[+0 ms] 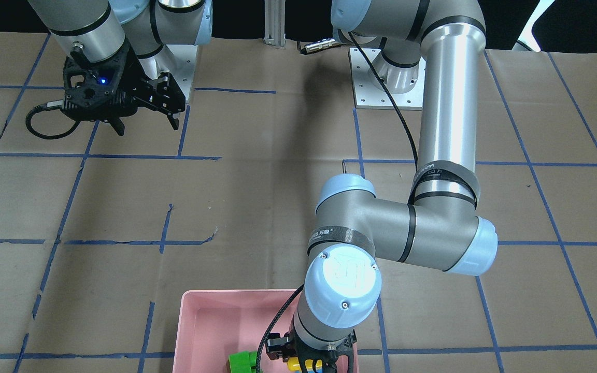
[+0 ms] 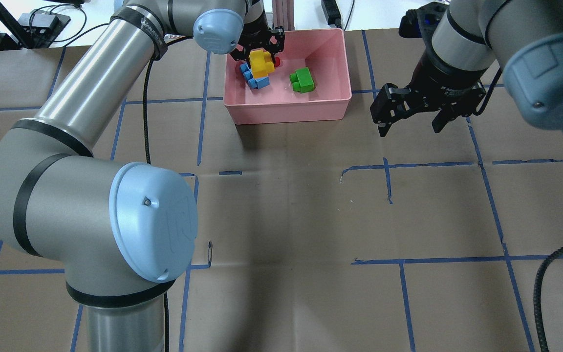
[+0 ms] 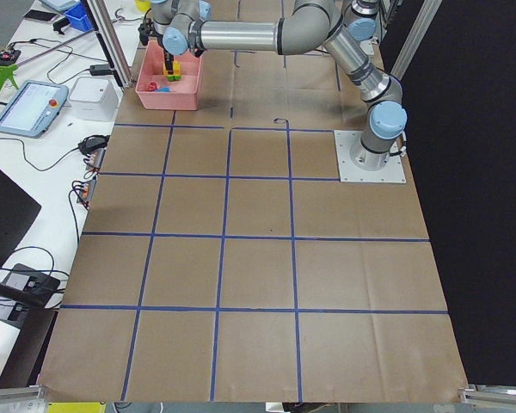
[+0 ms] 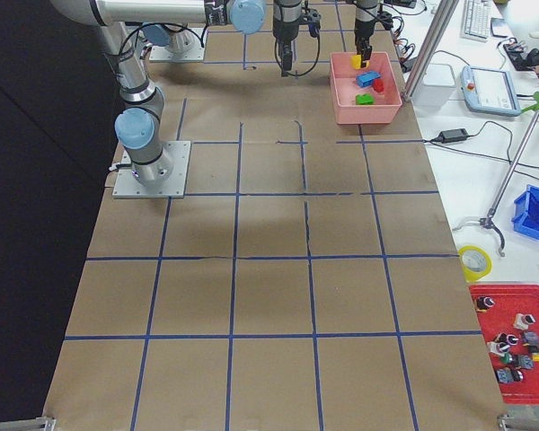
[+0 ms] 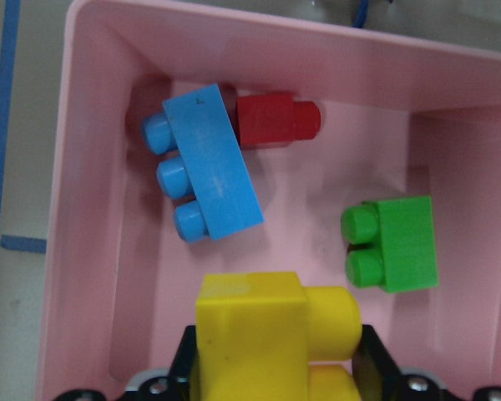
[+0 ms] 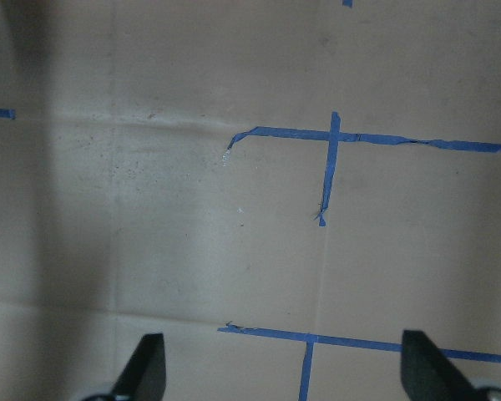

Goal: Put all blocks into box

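Note:
The pink box (image 2: 291,110) stands at the far middle of the table. In it lie the green block (image 2: 302,79), the light blue block (image 2: 254,80) and the red block (image 2: 276,61). The left wrist view shows the blue block (image 5: 210,175) lying against the red one (image 5: 271,119), with the green one (image 5: 397,244) apart. My left gripper (image 2: 258,53) is shut on the yellow block (image 5: 259,334) and holds it above the box's left part. My right gripper (image 2: 411,128) is open and empty over bare table, to the right of the box.
Brown paper with a blue tape grid (image 2: 388,181) covers the table. The left arm's elbow (image 2: 149,225) looms large at the near left. A side bench with a tablet (image 3: 30,107) and cables runs beyond the box's far side.

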You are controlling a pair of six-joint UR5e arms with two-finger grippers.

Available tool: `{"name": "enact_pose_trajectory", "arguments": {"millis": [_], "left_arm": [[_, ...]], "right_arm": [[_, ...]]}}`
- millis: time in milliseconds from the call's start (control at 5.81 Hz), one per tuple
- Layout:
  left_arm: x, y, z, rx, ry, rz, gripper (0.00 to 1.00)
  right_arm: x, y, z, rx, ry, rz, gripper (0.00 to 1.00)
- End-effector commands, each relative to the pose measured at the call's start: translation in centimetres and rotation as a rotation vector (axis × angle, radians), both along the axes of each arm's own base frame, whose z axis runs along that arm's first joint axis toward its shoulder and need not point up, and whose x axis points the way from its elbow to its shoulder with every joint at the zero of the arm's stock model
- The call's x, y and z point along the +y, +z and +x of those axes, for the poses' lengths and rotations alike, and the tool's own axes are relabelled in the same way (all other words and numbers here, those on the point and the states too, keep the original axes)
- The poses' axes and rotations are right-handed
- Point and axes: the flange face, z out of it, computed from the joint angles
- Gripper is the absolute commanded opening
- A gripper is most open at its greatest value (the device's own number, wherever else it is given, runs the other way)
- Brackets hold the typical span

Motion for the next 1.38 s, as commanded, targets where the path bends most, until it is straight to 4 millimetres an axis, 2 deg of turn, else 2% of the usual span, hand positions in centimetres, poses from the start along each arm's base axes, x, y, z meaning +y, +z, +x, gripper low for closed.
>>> {"name": "enact_pose_trajectory", "arguments": {"millis": [0,172,344,516,689,861,1033,1205], "left_arm": [[-0.1,0.1,0.2,-0.008,0.014,-0.016,0.99],[0.4,3.5,0.8,-0.001,0.015,-0.038,1.00],[2.9,10.2,3.8,-0.008,0.019,0.000,1.00],[6.5,16.7,9.3,-0.037,-0.071,0.081,1.00],[10.6,21.0,14.1,-0.052,-0.129,0.107,1.00],[14.5,21.8,17.4,-0.058,-0.182,0.126,1.00],[18.9,22.2,18.6,-0.060,-0.225,0.137,0.99],[23.7,21.7,18.6,-0.071,-0.236,0.160,0.99]], "right_arm": [[0.3,-0.5,-0.1,-0.003,-0.002,0.003,1.00],[0.2,-0.7,-0.1,-0.004,-0.002,0.006,1.00],[0.2,-0.7,-0.1,-0.004,-0.002,0.006,1.00],[0.2,-0.7,-0.1,-0.004,-0.004,0.006,1.00],[0.3,-1.0,0.0,-0.007,-0.004,0.012,1.00],[0.2,-1.2,-0.1,-0.004,-0.004,0.005,1.00],[0.2,-1.2,-0.1,-0.005,-0.004,0.001,1.00],[0.1,-1.1,0.0,-0.008,-0.004,0.000,1.00]]}}
